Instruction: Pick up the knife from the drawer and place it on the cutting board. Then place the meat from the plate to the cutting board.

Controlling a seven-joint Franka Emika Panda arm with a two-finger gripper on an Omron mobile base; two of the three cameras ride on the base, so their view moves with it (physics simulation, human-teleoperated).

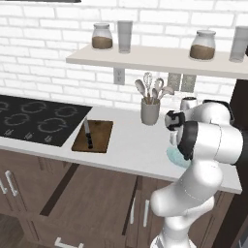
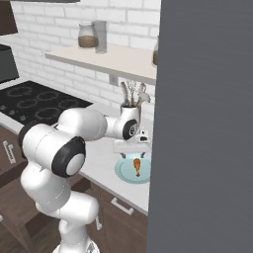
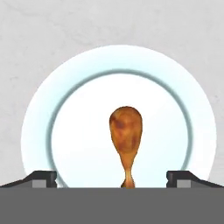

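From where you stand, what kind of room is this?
A kitchen, most likely: a black cooktop set in the counter, a holder of utensils, and jars on a shelf.

The small kitchen knife with black handle and thin grey blade (image 1: 87, 133) lies flat on the rectangular dark brown wooden cutting board (image 1: 99, 137), toward its left side, handle nearest the worktop's front edge. The small orange-brown drumstick-shaped meat (image 3: 126, 139) lies at the centre of the round pale light-blue plate (image 3: 57, 100), well apart from the board. The wide dark brown wooden drawer (image 1: 92, 201) stands pulled open below the board.
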